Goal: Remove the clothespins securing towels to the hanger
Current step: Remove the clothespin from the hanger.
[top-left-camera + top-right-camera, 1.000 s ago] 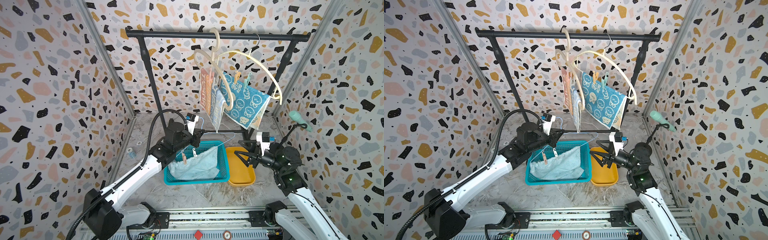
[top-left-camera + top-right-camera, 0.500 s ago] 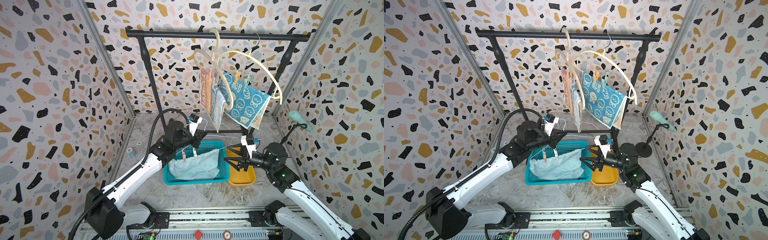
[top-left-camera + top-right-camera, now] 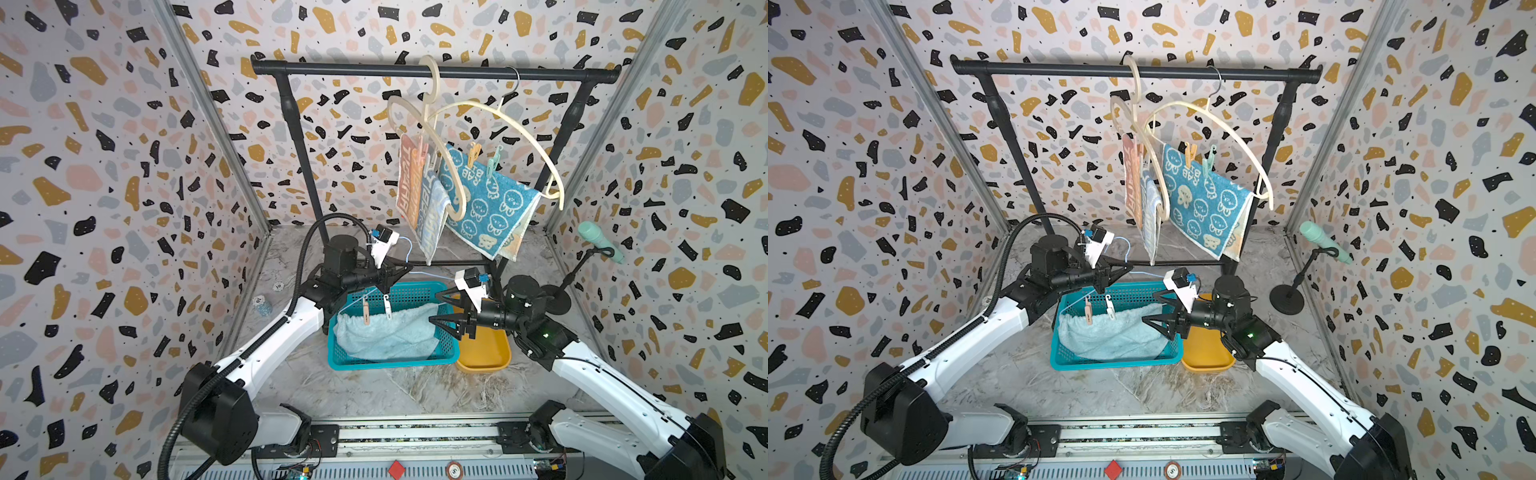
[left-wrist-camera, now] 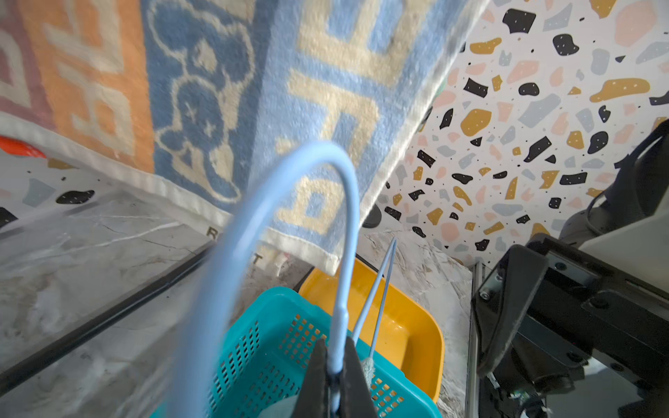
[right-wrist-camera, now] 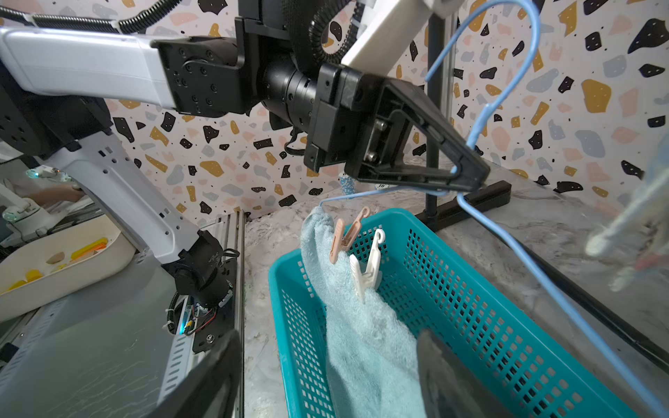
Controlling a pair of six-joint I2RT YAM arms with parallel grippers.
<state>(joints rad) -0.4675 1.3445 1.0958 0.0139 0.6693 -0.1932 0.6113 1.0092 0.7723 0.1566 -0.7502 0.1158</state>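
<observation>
Speckled terrazzo walls close in the marble bench (image 3: 374, 395). Since a second ago the right hand (image 3: 434, 306) has swung from above the yellow tub (image 3: 484, 357) to hang over the right rim of the teal basket (image 3: 390, 363), fingers spread wide and holding nothing. The left hand (image 3: 409, 266) stays clenched on the neck of the blue wire hanger (image 3: 409, 249) above the basket's far rim. The peach clothespin (image 3: 365, 309) and white clothespin (image 3: 387, 307) grip the pale blue towel (image 3: 386, 336), which droops from the hanger into the basket. They sit at its far-left part, just below the left hand and apart from the right.
</observation>
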